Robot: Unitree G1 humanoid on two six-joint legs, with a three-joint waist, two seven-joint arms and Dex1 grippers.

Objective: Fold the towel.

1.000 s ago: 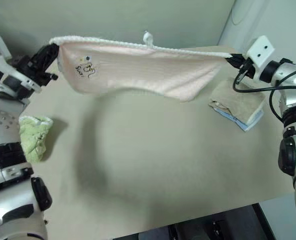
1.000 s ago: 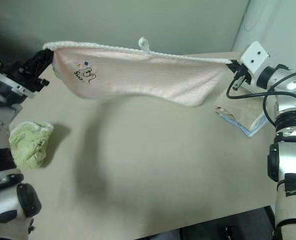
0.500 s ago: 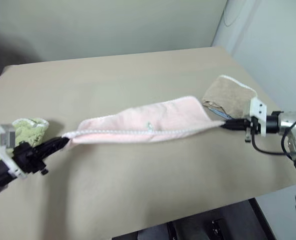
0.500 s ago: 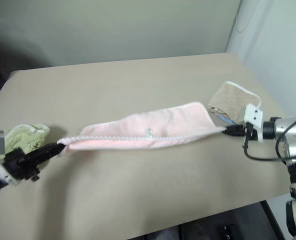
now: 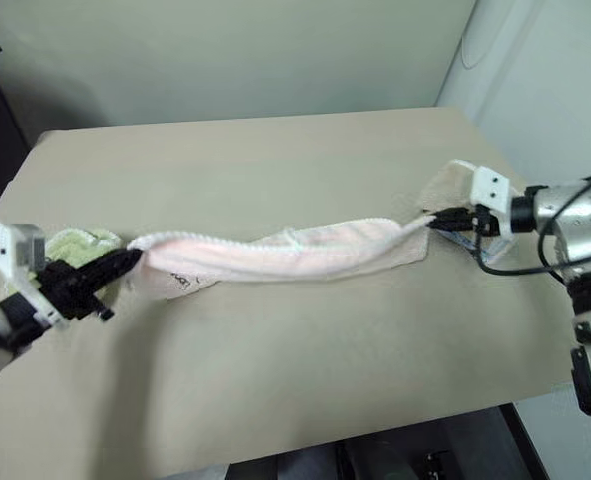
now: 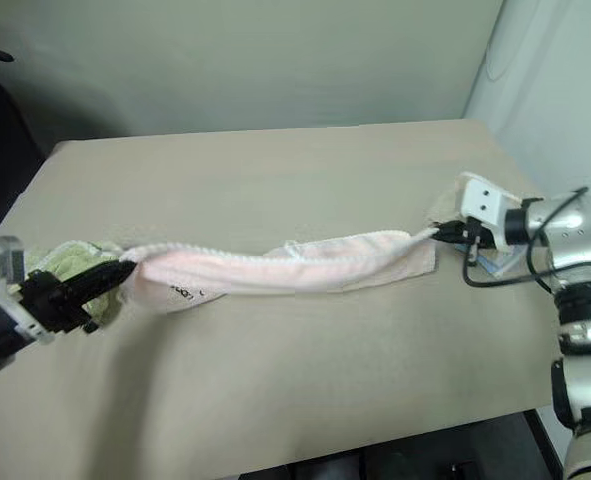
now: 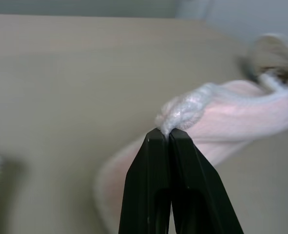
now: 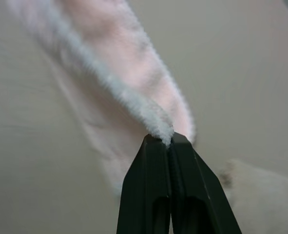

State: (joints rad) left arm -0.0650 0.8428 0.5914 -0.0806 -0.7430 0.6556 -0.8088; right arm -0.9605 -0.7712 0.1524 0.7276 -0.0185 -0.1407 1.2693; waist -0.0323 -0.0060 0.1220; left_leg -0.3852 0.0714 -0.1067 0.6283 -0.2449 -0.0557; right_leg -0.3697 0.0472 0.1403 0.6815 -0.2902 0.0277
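The pale pink towel with white trim stretches low across the middle of the tan table, its lower layer touching the surface. My left gripper is shut on its left end, near the table's left edge. My right gripper is shut on its right end. In the left wrist view the black fingers pinch the bunched white edge of the towel. The right wrist view has the fingers closed on the towel's trimmed corner. A small dark motif shows near the left end.
A crumpled light green towel lies by the left edge, just behind my left gripper. A folded tan towel over a pale blue one sits at the right edge, under my right hand. A wall runs behind the table.
Both grippers have come down with the towel, from hanging spread above the table to lying stretched low on it. The camera view has also tilted.
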